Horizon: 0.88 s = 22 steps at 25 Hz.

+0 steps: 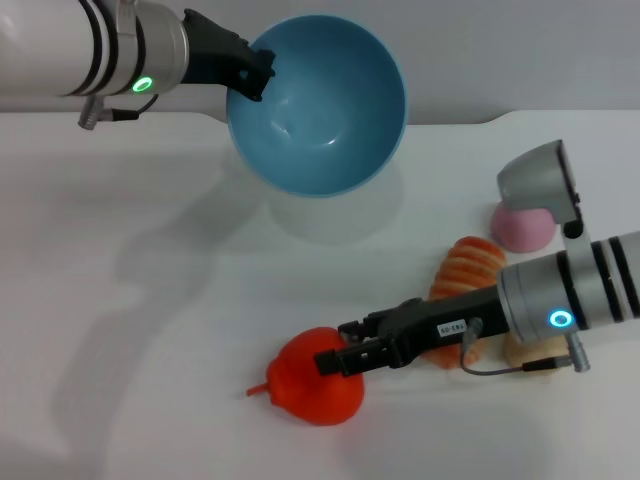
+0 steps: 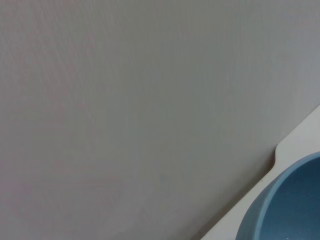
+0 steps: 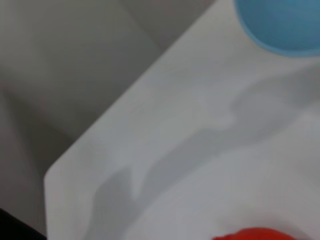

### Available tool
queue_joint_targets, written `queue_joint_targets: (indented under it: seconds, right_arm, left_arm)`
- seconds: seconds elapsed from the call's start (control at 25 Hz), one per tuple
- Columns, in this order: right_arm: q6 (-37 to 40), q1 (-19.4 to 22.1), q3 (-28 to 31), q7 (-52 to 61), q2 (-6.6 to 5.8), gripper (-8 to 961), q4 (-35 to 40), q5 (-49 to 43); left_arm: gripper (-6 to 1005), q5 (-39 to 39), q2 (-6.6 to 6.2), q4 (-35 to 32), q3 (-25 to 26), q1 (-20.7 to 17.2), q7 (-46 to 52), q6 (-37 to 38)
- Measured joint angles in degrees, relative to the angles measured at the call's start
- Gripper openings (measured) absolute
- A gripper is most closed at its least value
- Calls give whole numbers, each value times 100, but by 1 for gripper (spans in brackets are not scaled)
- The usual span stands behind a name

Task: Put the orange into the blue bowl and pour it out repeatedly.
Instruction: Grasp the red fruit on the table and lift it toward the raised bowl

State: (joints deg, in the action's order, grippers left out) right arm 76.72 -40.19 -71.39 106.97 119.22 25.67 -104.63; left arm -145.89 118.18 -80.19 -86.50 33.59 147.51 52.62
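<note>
Head view: the left gripper [image 1: 255, 75] is holding the bowl [image 1: 320, 105] by its rim at about 10 o'clock, its jaws closed over that edge. The bowl is sitting tilted and lifted off the desk [image 1: 120, 300], its empty inside facing the camera and its shadow lying on the desk just below. The right gripper [image 1: 335, 362] is reaching in from 3 o'clock toward the near edge, its jaws pressing against the orange [image 1: 305, 385]; the orange is resting on the desk at about 6 o'clock from the bowl, well apart from it, stem pointing toward 9 o'clock. A striped bread roll [image 1: 465, 265] is lying just behind the right arm, and a pink piece [image 1: 522, 228] is sitting at 1 o'clock from the roll.

Left wrist view: the bowl rim [image 2: 280, 210] is showing in one corner.

Right wrist view: the bowl [image 3: 280, 25] and the top of the orange [image 3: 260, 234] are showing at opposite edges of the desk [image 3: 200, 150].
</note>
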Motion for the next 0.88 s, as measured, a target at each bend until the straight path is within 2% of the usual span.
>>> queue_joint_targets:
  seconds: [0.4, 0.76, 0.88]
  right_arm:
    - [-418, -44, -251, 96, 38, 710, -418, 230]
    - [-444, -38, -513, -214, 11, 691, -372, 229]
    - [-441, -11, -528, -373, 5, 558, -357, 231]
  left_arm:
    - [0, 0, 4, 7, -137, -68, 26, -85]
    - [0, 0, 6, 13, -284, -109, 25, -211]
    - [0, -1, 4, 13, -288, -114, 28, -216]
